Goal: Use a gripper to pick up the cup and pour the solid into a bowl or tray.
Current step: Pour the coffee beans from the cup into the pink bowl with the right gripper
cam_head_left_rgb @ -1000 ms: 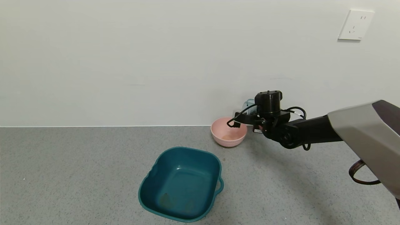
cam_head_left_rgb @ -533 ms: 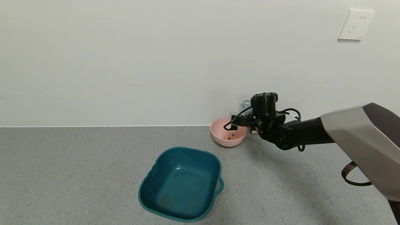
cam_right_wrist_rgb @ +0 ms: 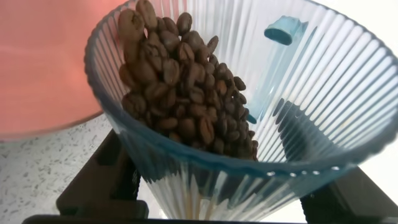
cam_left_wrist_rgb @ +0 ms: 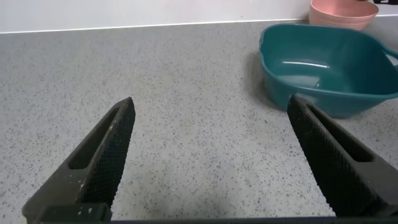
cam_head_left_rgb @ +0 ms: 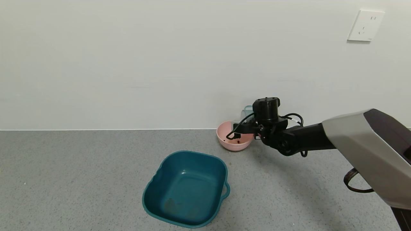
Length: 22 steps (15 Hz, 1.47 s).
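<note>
Tilting over the far right of the pink bowl point(cam_head_left_rgb: 234, 141), the cup point(cam_right_wrist_rgb: 249, 118) of beans point(cam_right_wrist_rgb: 180, 81) is clamped by the right gripper point(cam_head_left_rgb: 245, 126). The left gripper point(cam_left_wrist_rgb: 214, 155) is spread wide above the counter point(cam_left_wrist_rgb: 186, 124), near the teal tub point(cam_left_wrist_rgb: 329, 74).

Test-bench setting: bare speckled grey counter point(cam_head_left_rgb: 80, 179), plain white wall point(cam_head_left_rgb: 128, 64), one wall socket point(cam_head_left_rgb: 365, 25).

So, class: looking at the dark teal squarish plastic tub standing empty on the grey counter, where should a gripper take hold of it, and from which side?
Grip the dark teal squarish plastic tub by its small side handle or the thin rim beside it, coming from above. It stands upright and open, and its walls look too far apart to span. The right gripper is busy tilting the ribbed blue cup; the open left gripper is likely freer.
</note>
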### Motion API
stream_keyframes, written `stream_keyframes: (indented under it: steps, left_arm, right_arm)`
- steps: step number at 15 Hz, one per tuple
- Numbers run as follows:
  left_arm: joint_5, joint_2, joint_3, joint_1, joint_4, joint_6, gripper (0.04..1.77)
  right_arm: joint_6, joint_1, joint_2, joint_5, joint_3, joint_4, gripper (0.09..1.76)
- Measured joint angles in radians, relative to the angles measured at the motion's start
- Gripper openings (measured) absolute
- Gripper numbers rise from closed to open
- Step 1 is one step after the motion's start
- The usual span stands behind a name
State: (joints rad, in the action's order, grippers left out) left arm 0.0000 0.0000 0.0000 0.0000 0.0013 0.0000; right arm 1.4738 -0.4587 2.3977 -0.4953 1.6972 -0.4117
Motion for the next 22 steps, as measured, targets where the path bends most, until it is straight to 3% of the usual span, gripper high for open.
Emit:
stream_keyframes:
  steps: [13,22]
  left_arm:
    - [0.0,0.0,0.0,0.0,0.0,0.0,1.76]
    - [0.0,0.0,0.0,0.0,0.0,0.0,1.76]
  right_arm:
    - [0.138,-0.011,0.02,-0.058,0.048,-0.001,1.39]
    - [0.218,-0.048,0.041,-0.151,0.079,-0.006,1.39]
